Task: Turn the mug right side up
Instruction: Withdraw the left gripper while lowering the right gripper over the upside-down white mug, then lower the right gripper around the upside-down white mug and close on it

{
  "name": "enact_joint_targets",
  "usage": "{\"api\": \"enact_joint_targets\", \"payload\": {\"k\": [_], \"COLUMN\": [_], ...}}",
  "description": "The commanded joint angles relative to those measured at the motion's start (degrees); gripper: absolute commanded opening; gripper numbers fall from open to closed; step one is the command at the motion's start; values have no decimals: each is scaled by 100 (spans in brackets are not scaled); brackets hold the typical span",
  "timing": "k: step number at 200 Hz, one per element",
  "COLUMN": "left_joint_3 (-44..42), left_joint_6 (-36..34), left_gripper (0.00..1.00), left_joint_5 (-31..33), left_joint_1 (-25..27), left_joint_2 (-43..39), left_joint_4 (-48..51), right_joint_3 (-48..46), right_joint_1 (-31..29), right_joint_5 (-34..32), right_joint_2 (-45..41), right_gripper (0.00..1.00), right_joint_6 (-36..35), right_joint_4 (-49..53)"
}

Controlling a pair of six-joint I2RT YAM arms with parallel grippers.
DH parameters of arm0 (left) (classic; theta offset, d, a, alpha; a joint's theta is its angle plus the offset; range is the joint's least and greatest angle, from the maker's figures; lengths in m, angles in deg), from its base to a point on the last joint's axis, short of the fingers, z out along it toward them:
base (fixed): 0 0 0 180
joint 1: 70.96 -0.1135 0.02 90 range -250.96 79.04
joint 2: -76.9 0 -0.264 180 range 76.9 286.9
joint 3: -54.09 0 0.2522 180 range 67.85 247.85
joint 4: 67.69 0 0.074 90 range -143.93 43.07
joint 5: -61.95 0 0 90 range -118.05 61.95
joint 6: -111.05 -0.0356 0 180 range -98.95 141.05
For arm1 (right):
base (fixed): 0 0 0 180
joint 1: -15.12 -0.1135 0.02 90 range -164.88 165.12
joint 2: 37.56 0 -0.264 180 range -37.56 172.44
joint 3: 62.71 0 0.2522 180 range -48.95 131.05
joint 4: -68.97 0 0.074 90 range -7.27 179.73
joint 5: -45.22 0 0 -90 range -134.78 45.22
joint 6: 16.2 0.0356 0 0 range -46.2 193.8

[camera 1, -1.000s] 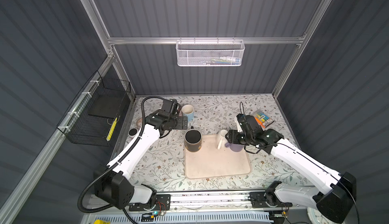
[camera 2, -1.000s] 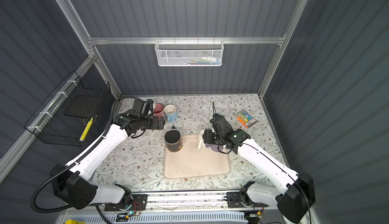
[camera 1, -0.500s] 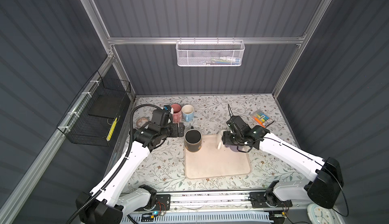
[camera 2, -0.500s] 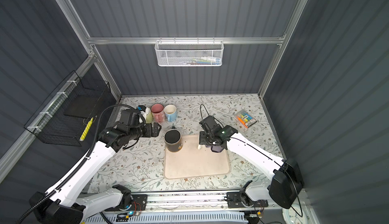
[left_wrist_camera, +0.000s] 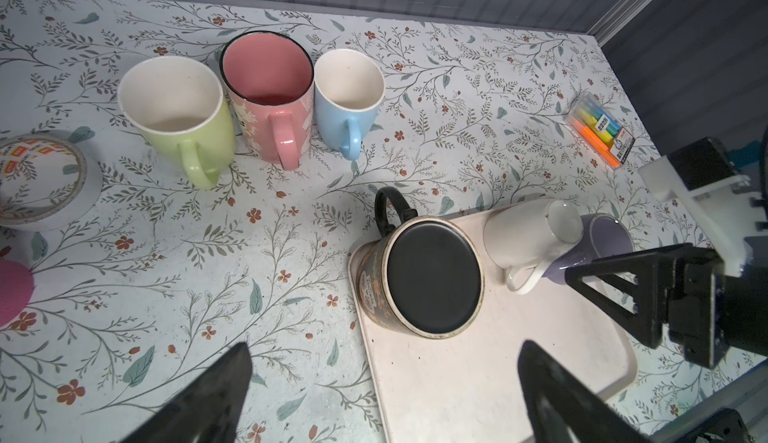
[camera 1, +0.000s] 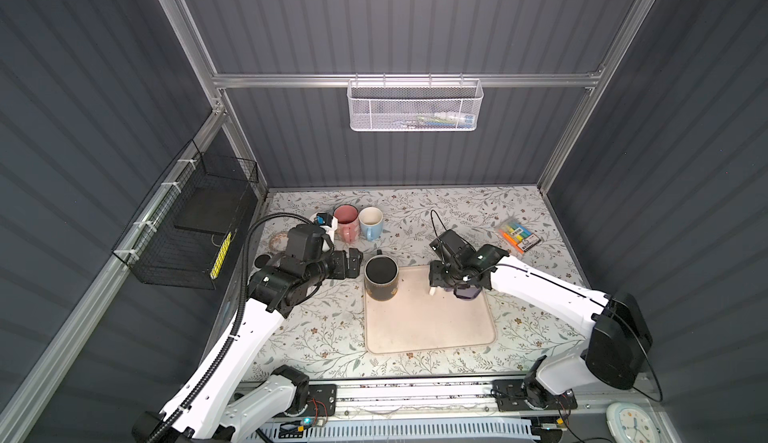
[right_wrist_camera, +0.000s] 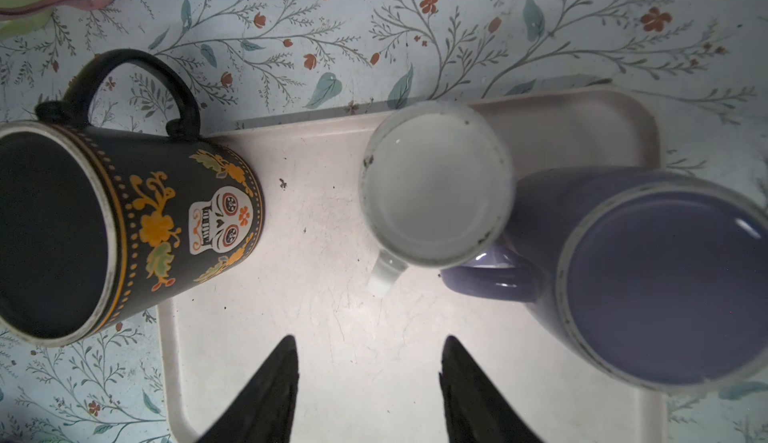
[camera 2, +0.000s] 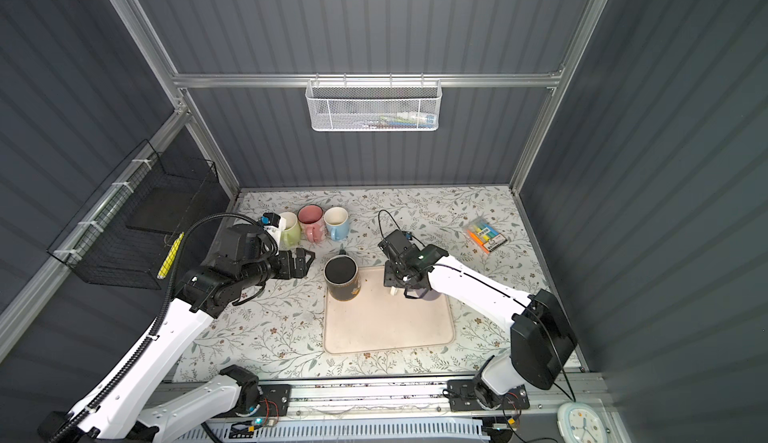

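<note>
Three mugs stand bottom-up on a cream plastic tray (camera 1: 428, 324) with rounded corners and a low lip. Its matte face is scuffed and flecked with dark specks. The tray lies on the counter (camera 1: 436, 212), which is covered in a pale sheet printed with leafy twigs and small red flowers. The black mug (right_wrist_camera: 124, 220) is the biggest, a satin cylinder with a painted white skull, orange blossoms and dotted bands, and its looped handle points toward the back wall. It sits on the tray corner nearest the left arm. The white mug (right_wrist_camera: 434, 189) is small and glossy, its flat base ringed by a rough, speckled foot. It stands near the tray's far edge, pressed close against the purple mug (right_wrist_camera: 665, 283), a wider glazed one with a thick handle; I cannot tell whether they touch. The right tool (right_wrist_camera: 370, 339) hangs over the bare tray just short of the white mug's handle, its two black pointed fingers partly apart, gripping nothing and touching nothing. The left tool (left_wrist_camera: 385, 344) hovers beside the black mug with its fingers spread wide and nothing between them. Along the back stand a green mug (left_wrist_camera: 183, 116), a pink mug (left_wrist_camera: 270, 104) and a blue mug (left_wrist_camera: 347, 100), all mouth-up with their handles facing forward.
</note>
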Motion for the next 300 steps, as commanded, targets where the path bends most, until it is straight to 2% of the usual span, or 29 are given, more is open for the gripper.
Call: {"api": "enact_joint_targets", "payload": {"k": [1,89,175,244,300], "left_joint_3": [-107,-195,-220,-250,-276], "left_joint_6": [-81,-123,-199,-206,-223], "left_gripper": [100,100,100,100,100], "left_joint_5": [-106,-85,-10,20,47], "left_joint_1": [-14,-14,-19,-14,-14], "left_joint_2": [-83,-151,-179,-191,-180], "left_joint_4": [82,50,68,77,77], "right_joint_3": [73,120,193,333,414], "right_joint_1": [-28,-20,-26,-20,-20], "right_joint_5": [-78,-46,-180,-407,-675], "right_joint_2": [97,639,1017,1173,1268], "right_gripper": [57,57,49,44,36], "right_joint_6": [148,299,229,49,-162], "right_joint_4": [-34,-339,-388,-95,137]}}
